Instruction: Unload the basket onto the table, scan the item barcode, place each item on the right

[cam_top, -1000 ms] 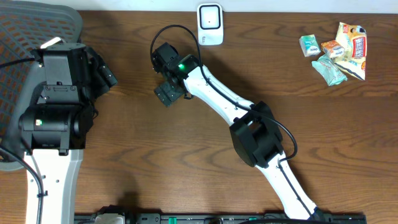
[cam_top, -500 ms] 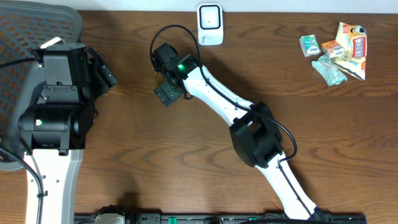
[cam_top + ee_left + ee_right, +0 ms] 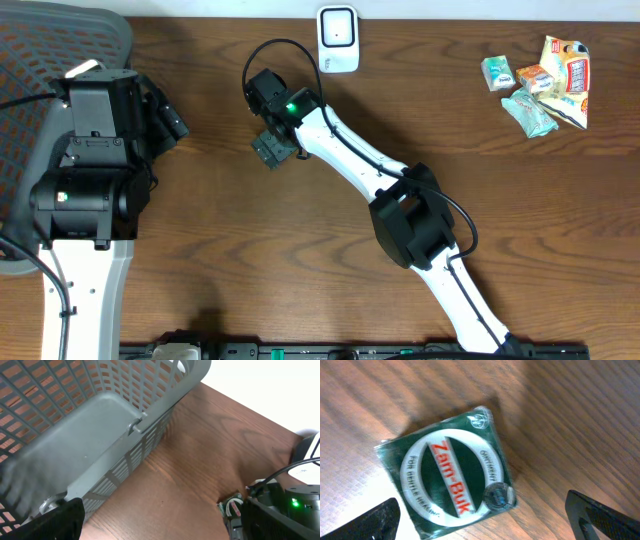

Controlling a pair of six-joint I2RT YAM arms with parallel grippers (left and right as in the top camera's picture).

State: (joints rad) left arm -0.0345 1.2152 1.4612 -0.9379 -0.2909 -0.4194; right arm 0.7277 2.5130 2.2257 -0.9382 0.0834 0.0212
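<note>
Both jaws apart, empty. Right wrist shows green Zam-Buk packet (image 3: 447, 477) flat on counter (image 3: 560, 420) between right jaws, untouched; overhead adds white scanner (image 3: 338, 38) at far edge, snack pile (image 3: 540, 80).

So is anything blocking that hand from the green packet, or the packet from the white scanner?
Nothing visible does. The open right hand hovers right over the Zam-Buk packet. From there to the white scanner only bare table shows; the other packets lie far off to the side.
</note>
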